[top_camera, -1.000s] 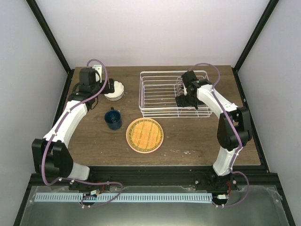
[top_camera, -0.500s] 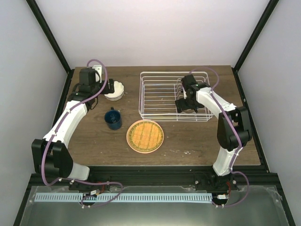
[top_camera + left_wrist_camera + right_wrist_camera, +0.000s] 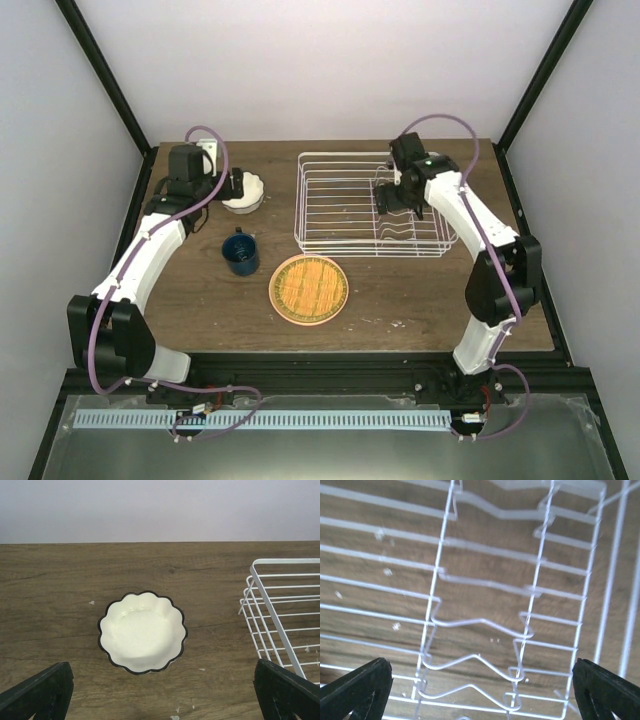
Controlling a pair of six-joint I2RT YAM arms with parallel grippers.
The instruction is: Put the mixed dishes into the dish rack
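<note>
Left hand [image 3: 160, 695] is spread wide and holds nothing. It hovers at the far left of the surface [image 3: 400, 290], with the small white scallop-edged bowl [image 3: 142, 632] just ahead of its fingers [image 3: 40, 690], not yet between them. Right hand [image 3: 387, 200] is equally spread and empty, hanging over the right part of the dish rack [image 3: 330, 158], above the upright plate dividers [image 3: 475, 665]. No dish is in the rack. The dark blue mug [image 3: 240, 253] stands near the bowl on the left, and the round orange plate [image 3: 308, 289] lies on the near side of the rack. The pink edge around it is probably the pink plate beneath, though from above I cannot be sure.

Trouble most likely starts with the bowl. Its wavy rim and low sloping wall give the fingers a poor hold, so a closing pinch could slide it along the wood or flip it on edge. A skid to the right would knock it against the rack's wire. If the right hand drops lower, a finger could catch a divider and drag the light rack. If the plates are stacked, lifting one may pull the other along.
</note>
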